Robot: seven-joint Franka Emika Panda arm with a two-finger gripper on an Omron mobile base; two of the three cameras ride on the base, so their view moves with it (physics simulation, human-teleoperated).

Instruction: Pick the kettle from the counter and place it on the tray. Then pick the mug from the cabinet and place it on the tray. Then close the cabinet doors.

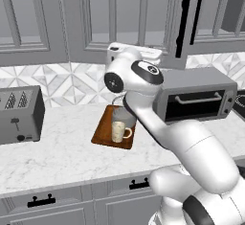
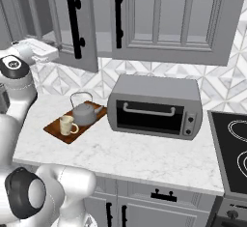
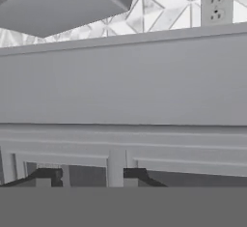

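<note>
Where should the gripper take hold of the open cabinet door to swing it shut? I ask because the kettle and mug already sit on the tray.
Probably the long black bar handle on the open cabinet door. The bar runs vertically and stands off the panel, so jaws set horizontally could close across it from the door's front face. Pushing the flat panel might also work.

Arm [image 1: 191,152] rises from the base at 5 o'clock in the left base view, runs up toward 11 o'clock, bends at a dark-capped elbow joint [image 1: 146,72] near centre. White hand block [image 1: 131,52] sits just above that, raised high, pointing away from the cameras. In the right base view the same hand [image 2: 41,49] is at 10 o'clock, level, above the forearm. Gripper [image 3: 89,177] in the hand view: two dark fingertips [image 3: 48,175] at 6 o'clock with a clear gap between them, nothing held.
</note>
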